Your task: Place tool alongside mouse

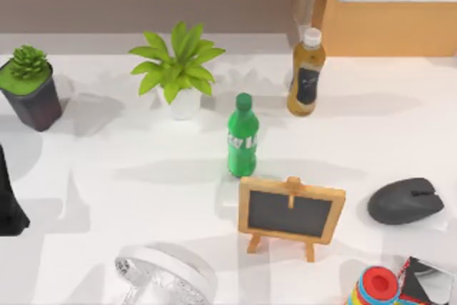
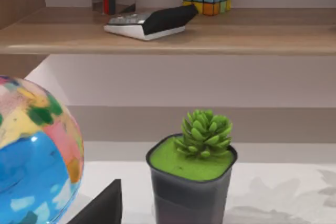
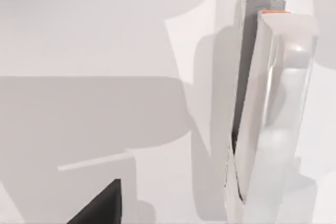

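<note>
Nothing is being gripped yet: the silvery tool (image 1: 166, 274) is lying at the near edge, the mouse (image 1: 405, 201) sitting far right. Left arm (image 1: 10, 198) parked left; finger state can't be told. Next: reaching for it.

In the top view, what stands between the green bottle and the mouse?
The small chalkboard on its wooden easel stands between the green bottle and the mouse, in the top view.

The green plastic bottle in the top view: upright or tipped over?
Upright: the green plastic bottle stands on its base, cap uppermost.
</note>
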### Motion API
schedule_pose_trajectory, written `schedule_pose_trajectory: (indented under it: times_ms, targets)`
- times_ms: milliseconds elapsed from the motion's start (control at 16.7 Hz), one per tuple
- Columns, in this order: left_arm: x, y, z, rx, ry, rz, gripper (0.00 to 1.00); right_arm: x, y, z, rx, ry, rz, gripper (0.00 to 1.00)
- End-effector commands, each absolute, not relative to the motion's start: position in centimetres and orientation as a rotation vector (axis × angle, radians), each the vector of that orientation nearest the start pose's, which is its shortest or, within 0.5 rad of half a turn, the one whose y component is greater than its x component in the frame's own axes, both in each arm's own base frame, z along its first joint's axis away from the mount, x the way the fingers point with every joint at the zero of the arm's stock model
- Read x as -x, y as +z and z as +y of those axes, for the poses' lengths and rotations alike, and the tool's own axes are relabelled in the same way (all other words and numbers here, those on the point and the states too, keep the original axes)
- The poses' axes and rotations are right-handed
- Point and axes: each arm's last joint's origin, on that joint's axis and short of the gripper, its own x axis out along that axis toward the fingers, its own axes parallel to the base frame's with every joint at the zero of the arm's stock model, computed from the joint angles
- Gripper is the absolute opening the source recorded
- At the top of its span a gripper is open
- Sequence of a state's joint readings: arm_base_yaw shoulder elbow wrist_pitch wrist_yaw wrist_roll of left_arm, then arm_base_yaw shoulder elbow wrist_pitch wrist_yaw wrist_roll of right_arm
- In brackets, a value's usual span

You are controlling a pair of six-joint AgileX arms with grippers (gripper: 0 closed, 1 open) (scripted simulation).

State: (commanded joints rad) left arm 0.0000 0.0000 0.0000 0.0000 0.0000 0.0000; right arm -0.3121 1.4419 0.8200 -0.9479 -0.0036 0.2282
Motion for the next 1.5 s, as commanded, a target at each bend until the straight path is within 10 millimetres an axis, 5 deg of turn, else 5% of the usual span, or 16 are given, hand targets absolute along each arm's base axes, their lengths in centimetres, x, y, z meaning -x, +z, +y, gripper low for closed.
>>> schedule_pose_trajectory:
  times_ms: [600, 840, 1500]
  targets:
    - [-10.6, 16.0, -0.1, 0.0, 0.0, 0.0, 1.0, -21.6, 12.0, -6.8, -0.428, -0.422, 1.526, 1.0]
    - [-10.6, 16.0, -0.1, 0.0, 0.0, 0.0, 1.0, -21.6, 11.9, -6.8, -0.428, -0.422, 1.528, 1.0]
    - [-10.6, 16.0, -0.1, 0.0, 0.0, 0.0, 1.0, -21.6, 11.9, -6.8, -0.428, -0.422, 1.528, 0.17]
